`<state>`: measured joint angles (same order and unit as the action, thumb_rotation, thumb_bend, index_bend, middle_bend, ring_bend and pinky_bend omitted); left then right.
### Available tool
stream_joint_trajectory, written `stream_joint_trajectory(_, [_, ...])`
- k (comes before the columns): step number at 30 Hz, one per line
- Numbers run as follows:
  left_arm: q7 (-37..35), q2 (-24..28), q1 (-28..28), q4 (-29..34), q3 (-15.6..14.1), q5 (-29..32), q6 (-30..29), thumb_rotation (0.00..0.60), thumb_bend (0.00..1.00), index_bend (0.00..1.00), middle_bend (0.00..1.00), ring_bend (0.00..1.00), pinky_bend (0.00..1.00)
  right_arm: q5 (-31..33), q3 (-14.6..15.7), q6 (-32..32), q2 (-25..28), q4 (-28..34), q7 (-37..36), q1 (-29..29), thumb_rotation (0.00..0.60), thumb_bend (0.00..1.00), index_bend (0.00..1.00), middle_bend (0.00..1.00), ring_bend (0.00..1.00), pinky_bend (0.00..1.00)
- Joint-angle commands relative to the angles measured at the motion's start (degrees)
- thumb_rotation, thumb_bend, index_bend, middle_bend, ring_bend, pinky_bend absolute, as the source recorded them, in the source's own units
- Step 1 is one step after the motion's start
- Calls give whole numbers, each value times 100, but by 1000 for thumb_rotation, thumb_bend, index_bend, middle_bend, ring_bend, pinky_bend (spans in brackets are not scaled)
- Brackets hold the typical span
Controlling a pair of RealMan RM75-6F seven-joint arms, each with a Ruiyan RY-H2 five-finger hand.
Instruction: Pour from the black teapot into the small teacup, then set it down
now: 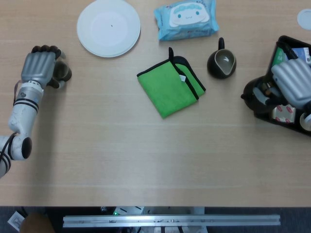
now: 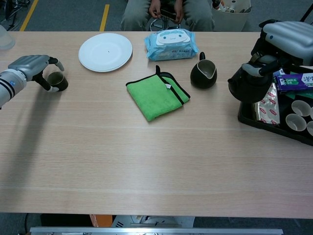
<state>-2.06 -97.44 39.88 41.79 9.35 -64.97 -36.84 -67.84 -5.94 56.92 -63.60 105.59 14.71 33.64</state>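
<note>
The small dark teacup (image 1: 64, 73) (image 2: 57, 81) stands on the table at the far left. My left hand (image 1: 38, 67) (image 2: 30, 66) is open around it, not yet gripping, thumb on the near side and fingers curled over the far side. The black teapot (image 1: 253, 95) (image 2: 246, 84) hangs at the right, over the left edge of the black tray (image 2: 274, 128). My right hand (image 1: 293, 81) (image 2: 288, 35) grips it by the handle from above. The hand hides most of the teapot's top in the head view.
A green cloth (image 1: 170, 86) lies mid-table. A white plate (image 1: 108, 27) and a blue wipes pack (image 1: 186, 18) sit at the back. A black pitcher (image 1: 222, 62) stands left of the teapot. The tray holds pale cups (image 2: 296, 121) and packets.
</note>
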Motion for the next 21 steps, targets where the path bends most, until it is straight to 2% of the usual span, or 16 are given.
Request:
stream_joint_trajectory(1, [-17, -22, -5, -34, 3, -20, -7, 600, 207, 290, 199, 133, 126, 3, -3, -5, -4, -10, -4, 2, 461, 366, 1000, 965, 882, 35])
stream_joint_trajectory(21, [-173, -173, -25, -313, 4, -265, -136, 600, 207, 406, 240, 151, 126, 23, -6, -12, -4, 2, -11, -9, 465, 365, 1000, 965, 882, 35])
